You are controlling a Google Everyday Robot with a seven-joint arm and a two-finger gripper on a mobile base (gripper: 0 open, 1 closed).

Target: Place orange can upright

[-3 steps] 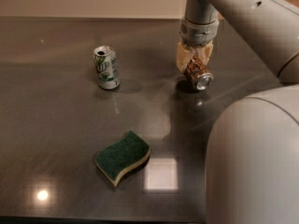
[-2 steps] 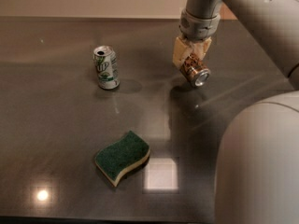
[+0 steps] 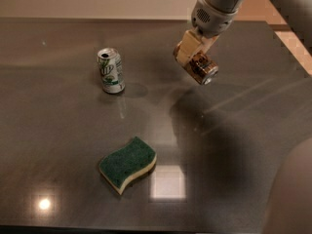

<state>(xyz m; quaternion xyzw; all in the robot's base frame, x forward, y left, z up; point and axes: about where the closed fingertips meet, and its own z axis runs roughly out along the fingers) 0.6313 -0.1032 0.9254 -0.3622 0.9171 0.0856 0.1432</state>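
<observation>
Tool at 1 o'clock squeezing orange can, can tilting, hanging above table. Best move: turning can straight up, lowering gently, then letting go.

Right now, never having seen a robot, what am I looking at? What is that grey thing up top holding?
The grey thing entering from the top right is a robot's arm. Its tip is a two-finger pincer, shut on the orange can, which is held tilted in the air above the dark table, one silver end facing us. This is one camera's view, looking down on the table; where it is mounted I cannot tell. On the table, a white and green can stands upright to the left, and a green sponge with a pale underside lies nearer us. The large pale shape at lower right is probably the robot's body.
</observation>
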